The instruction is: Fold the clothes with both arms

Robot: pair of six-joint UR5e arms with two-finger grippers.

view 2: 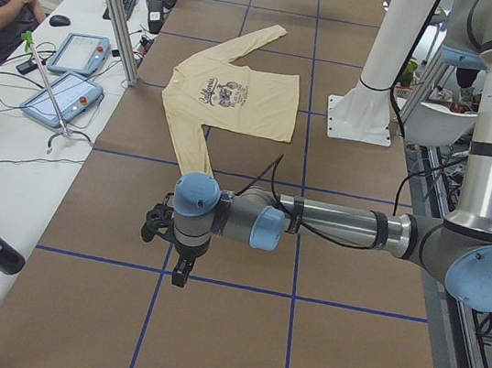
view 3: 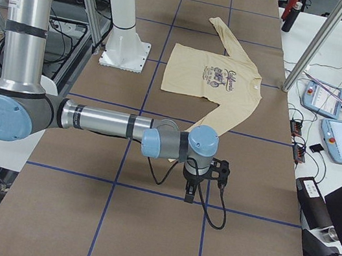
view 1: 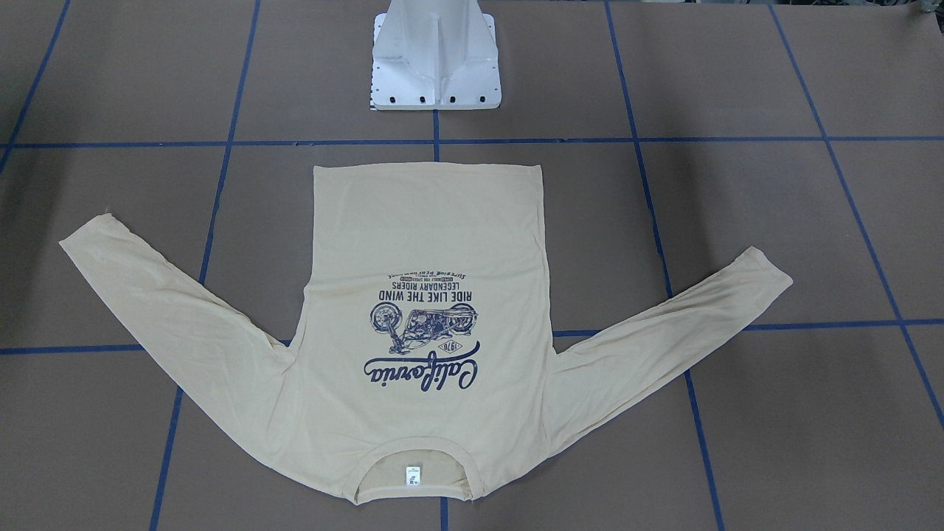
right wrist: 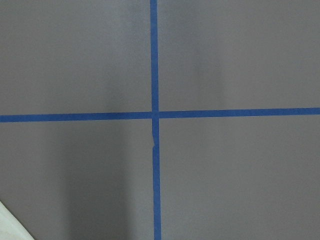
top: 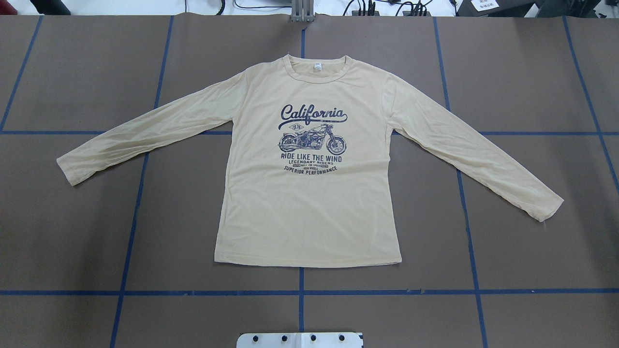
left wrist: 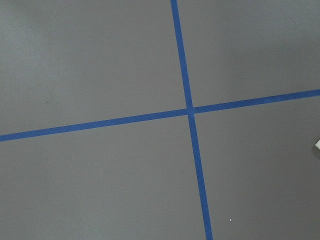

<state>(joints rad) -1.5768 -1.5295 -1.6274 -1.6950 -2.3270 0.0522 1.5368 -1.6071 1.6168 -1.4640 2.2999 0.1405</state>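
Nearest the robot's edge of the tabletop (top: 72, 241), just past the white pedestal base (top: 300, 340), the hem of the T-shirt (top: 309, 217) is lying straight across. The garment is spread flat and print up at the tabletop's middle. Its body is running lengthwise from the robot's edge toward the far edge, where the collar (top: 316, 72) is lying (the small white neck label is showing inside it). The sleeves are splayed outward, one toward each end of the tabletop, and are angling slightly back toward the robot.

The left arm (view 2: 333, 223) is being held low over bare tabletop near the left end with its fingers (view 2: 180, 276) pointing down. The left cuff (view 2: 195, 165) is lying just inward of them. The right arm (view 3: 100, 121) is being held in the mirrored pose near the right end, its fingers (view 3: 190, 195) likewise outside the right cuff (view 3: 217, 126). Whether either pair of fingers is parted or closed cannot be told, since only the side views are showing them. The shirt is not being touched by either.

Each sleeve is judged nearer to its own side's arm, so the coming reach is expected to run inward along the tabletop's length toward the cuffs.
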